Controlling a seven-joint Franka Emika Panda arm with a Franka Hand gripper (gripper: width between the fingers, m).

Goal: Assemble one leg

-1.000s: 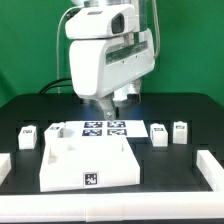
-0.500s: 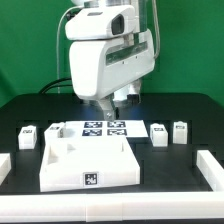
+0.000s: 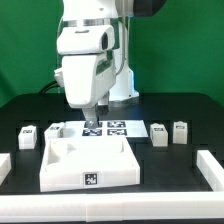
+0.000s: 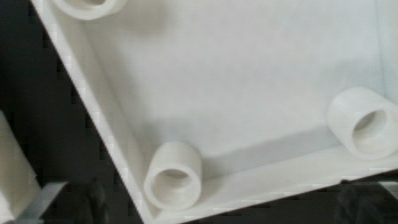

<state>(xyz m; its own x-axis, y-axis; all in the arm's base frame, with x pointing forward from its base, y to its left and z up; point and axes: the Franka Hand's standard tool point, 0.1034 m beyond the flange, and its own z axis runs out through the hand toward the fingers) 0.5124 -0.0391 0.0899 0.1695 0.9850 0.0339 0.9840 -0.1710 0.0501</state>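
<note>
Several legs, small white tagged pegs, stand on the black table in the exterior view: two on the left (image 3: 28, 137) (image 3: 55, 130) and two on the right (image 3: 158, 134) (image 3: 181, 131). The large white panel (image 3: 88, 160) lies at front centre. My gripper (image 3: 93, 122) hangs just above the panel's far edge, close to the inner left leg. It holds nothing. In the wrist view the panel (image 4: 214, 90) fills the frame with its round corner sockets (image 4: 173, 178) (image 4: 365, 120). My gripper (image 4: 205, 212) shows as dark, blurred fingers (image 4: 39, 200) standing wide apart.
The marker board (image 3: 112, 127) lies behind the panel, partly hidden by my gripper. White raised blocks sit at the front left (image 3: 5, 165) and front right (image 3: 210, 168) of the table. A green wall stands behind.
The arm has swung toward the exterior view's left and turned. The gripper has shifted left from over the marker board. Panel and legs have not moved.
</note>
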